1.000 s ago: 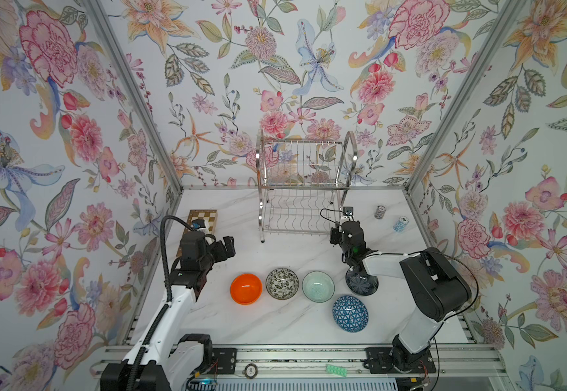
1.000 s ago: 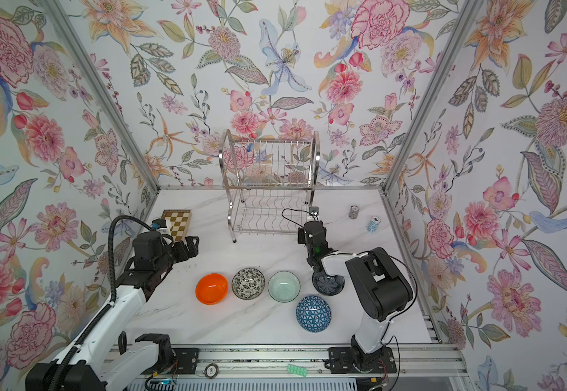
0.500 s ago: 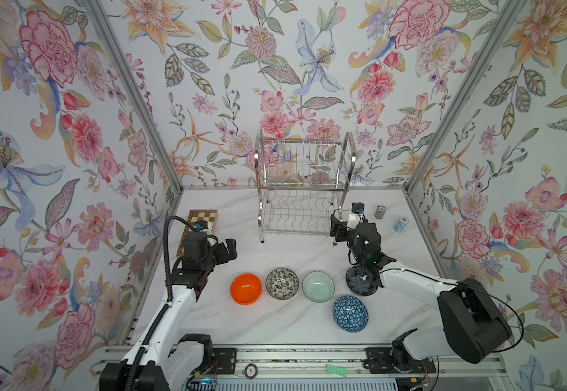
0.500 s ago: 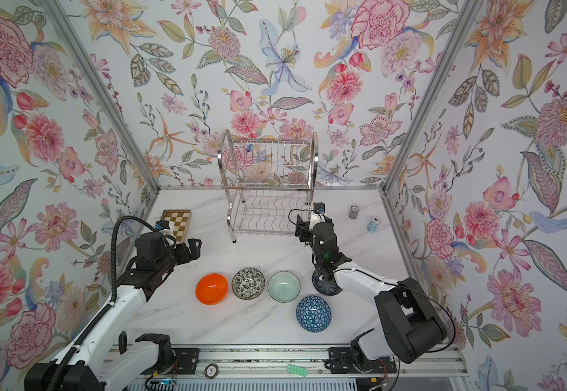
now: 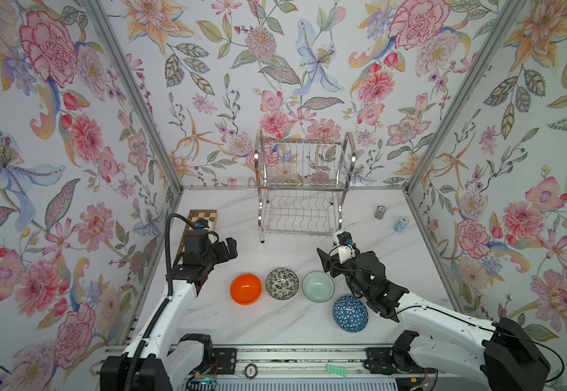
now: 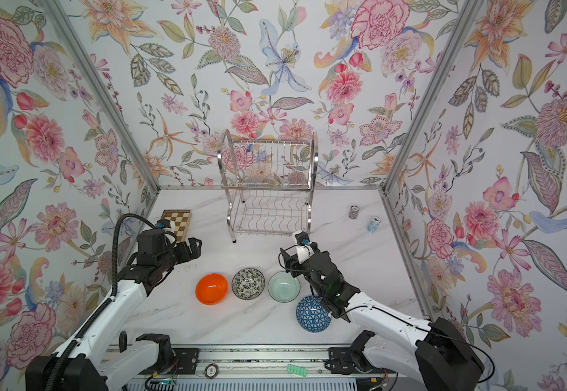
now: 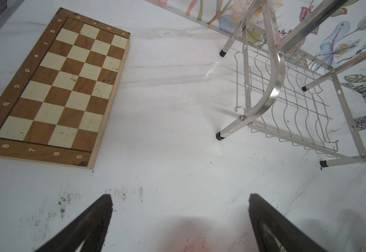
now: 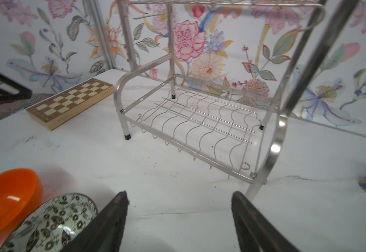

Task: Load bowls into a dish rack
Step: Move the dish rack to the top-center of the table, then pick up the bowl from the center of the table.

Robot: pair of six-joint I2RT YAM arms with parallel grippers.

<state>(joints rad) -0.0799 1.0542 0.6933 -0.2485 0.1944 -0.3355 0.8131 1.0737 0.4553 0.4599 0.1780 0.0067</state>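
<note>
While the dish rack [image 5: 300,189] stands at the back of the table [image 5: 275,325], the orange bowl [image 5: 245,288], floral bowl [image 5: 282,283] and mint bowl [image 5: 318,286] sit in a row well before it, with the blue bowl [image 5: 350,313] just beside the mint one. The left gripper [image 7: 180,197] and right gripper [image 8: 178,196] both gape wide, gripping nothing.

Orange bowl [image 5: 245,288], floral bowl [image 5: 282,283] and mint bowl [image 5: 318,286] stood upright in a row at six o'clock from the chrome dish rack [image 5: 304,199]; the blue bowl [image 5: 350,313] sat at five.

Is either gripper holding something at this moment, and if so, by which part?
Nothing is held. The left gripper and the right gripper are both open, jaws apart over the table.
</note>
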